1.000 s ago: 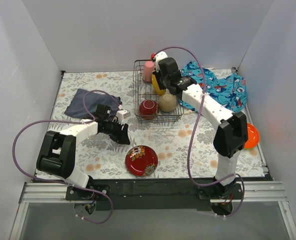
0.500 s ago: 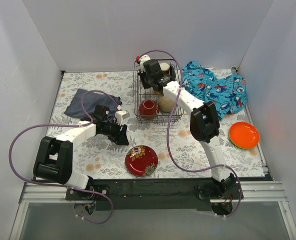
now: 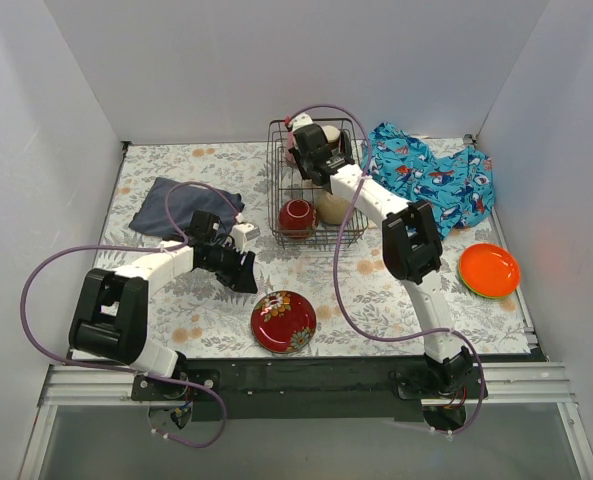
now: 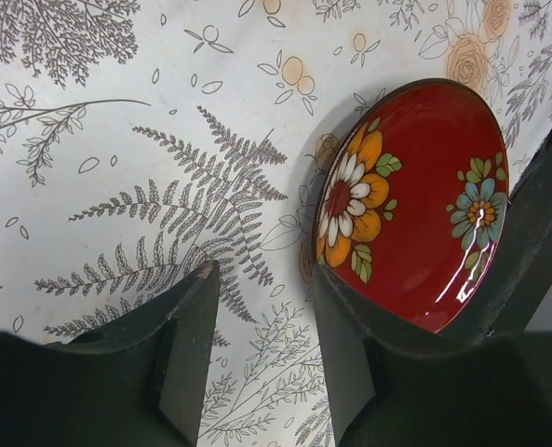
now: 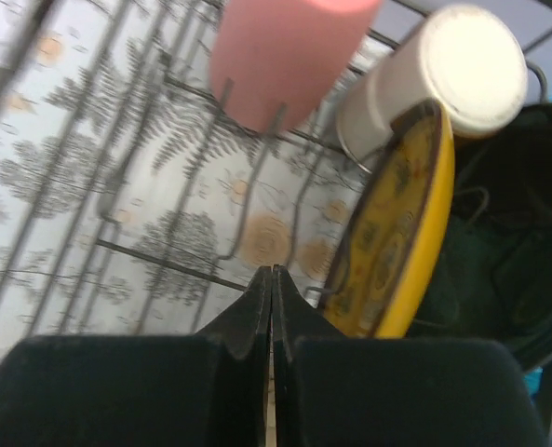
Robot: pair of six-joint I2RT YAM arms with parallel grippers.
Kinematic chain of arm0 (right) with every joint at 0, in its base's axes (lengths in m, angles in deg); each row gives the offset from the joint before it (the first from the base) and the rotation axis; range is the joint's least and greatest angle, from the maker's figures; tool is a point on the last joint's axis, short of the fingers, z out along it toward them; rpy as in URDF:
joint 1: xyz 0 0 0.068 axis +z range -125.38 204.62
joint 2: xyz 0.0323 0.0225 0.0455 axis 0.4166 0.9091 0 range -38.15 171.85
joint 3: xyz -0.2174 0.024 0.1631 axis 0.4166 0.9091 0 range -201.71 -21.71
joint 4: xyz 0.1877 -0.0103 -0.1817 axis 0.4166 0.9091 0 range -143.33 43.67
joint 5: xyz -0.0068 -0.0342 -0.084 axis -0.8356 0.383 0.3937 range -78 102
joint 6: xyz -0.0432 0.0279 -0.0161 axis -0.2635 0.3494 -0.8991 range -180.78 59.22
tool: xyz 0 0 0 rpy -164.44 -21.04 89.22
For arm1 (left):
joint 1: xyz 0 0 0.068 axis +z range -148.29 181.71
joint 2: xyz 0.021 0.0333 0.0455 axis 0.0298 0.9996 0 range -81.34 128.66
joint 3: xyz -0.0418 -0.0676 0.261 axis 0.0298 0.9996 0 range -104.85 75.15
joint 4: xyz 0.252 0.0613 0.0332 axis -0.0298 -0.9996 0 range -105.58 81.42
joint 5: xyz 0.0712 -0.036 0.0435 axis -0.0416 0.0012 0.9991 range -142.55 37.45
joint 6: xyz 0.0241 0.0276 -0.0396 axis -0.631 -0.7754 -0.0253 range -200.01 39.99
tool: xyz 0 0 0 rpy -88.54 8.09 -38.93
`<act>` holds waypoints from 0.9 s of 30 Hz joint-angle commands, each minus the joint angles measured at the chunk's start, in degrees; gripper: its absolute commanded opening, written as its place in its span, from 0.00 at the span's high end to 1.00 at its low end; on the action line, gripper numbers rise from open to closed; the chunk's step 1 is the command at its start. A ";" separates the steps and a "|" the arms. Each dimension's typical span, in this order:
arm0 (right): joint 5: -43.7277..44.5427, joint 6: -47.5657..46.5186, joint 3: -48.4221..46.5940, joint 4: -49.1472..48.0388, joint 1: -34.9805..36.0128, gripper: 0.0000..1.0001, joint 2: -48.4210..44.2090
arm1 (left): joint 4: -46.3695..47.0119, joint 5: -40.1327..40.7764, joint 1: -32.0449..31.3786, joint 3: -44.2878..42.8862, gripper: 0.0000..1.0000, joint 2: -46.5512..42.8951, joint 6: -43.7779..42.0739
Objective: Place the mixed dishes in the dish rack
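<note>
the right gripper [image 5: 274, 272] is pinched shut on nothing inside the dish rack [image 3: 275, 185] near the pink cup [image 5: 285, 56], and the left gripper [image 4: 262, 279] is partly open beside the red floral plate [image 4: 415, 200].

I could read no writing, label, brand or number in any of my three views.
</note>
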 commanded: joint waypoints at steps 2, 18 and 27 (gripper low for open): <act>4.20 -2.04 1.90 -1.40 -1.21 0.99 -5.41 | 0.73 -1.76 0.02 -1.10 0.57 0.96 -0.91; -27.06 4.72 6.20 -0.34 -1.12 0.81 -17.35 | -0.40 -8.17 -0.51 -1.10 0.52 7.72 -8.64; -25.86 2.09 18.94 0.97 -1.30 0.76 -27.55 | -4.26 -10.98 -1.39 -4.88 0.58 14.58 -11.45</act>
